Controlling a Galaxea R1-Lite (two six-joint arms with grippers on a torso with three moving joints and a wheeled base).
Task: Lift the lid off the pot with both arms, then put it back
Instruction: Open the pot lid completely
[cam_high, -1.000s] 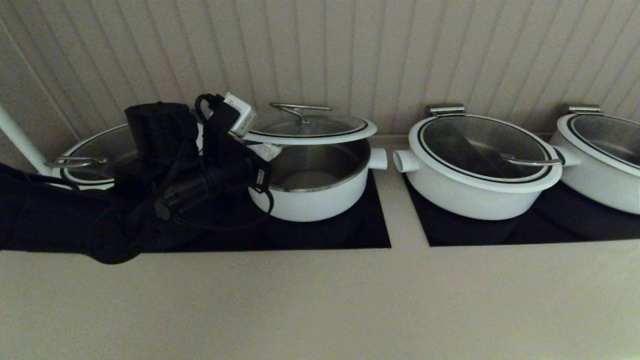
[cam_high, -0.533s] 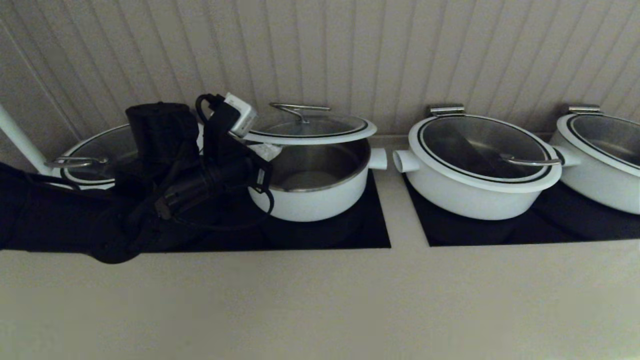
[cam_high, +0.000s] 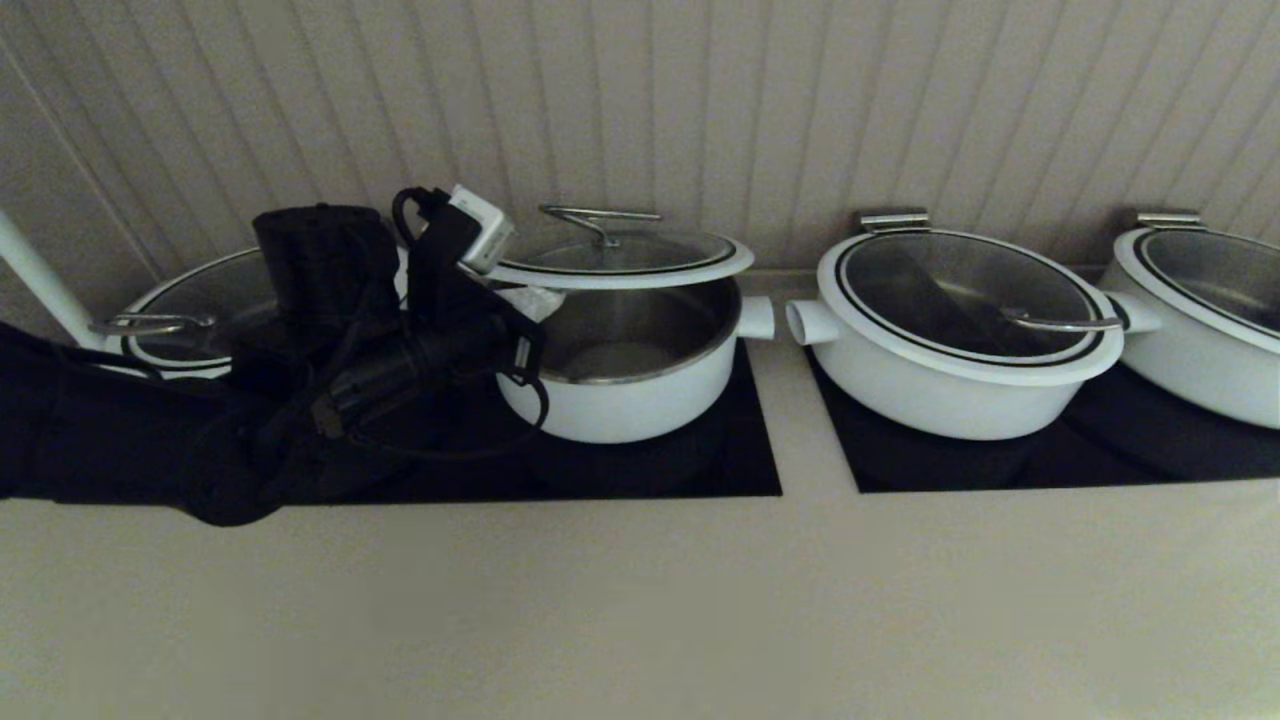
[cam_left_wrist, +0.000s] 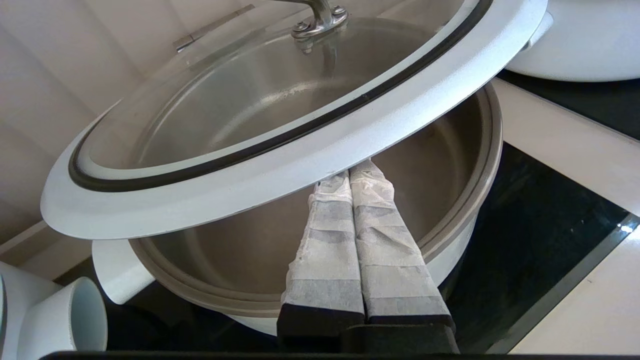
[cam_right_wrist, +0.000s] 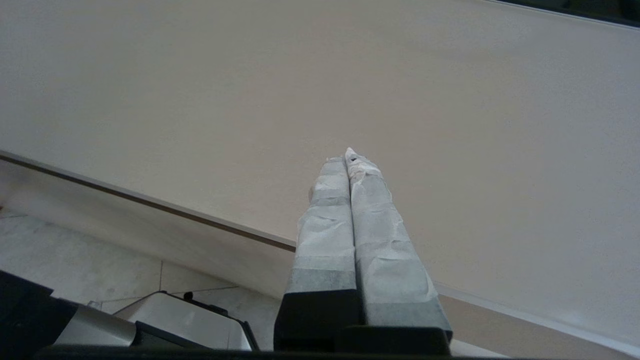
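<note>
The small white pot (cam_high: 630, 400) stands on a black hob, its steel inside showing. The glass lid (cam_high: 620, 255) with white rim and arched steel handle is tilted over it, front edge raised. My left gripper (cam_high: 527, 300) reaches in from the left; in the left wrist view its taped fingers (cam_left_wrist: 350, 175) are pressed together, with the tips under the lid's white rim (cam_left_wrist: 280, 165) and over the pot's mouth (cam_left_wrist: 492, 145). They clamp nothing. My right gripper (cam_right_wrist: 347, 157) is shut and empty over the beige counter, out of the head view.
A wider white pot with a glass lid (cam_high: 960, 320) stands to the right, another (cam_high: 1200, 300) at the far right, and a third (cam_high: 180, 320) behind my left arm. A ribbed wall runs close behind. Beige counter (cam_high: 640, 600) lies in front.
</note>
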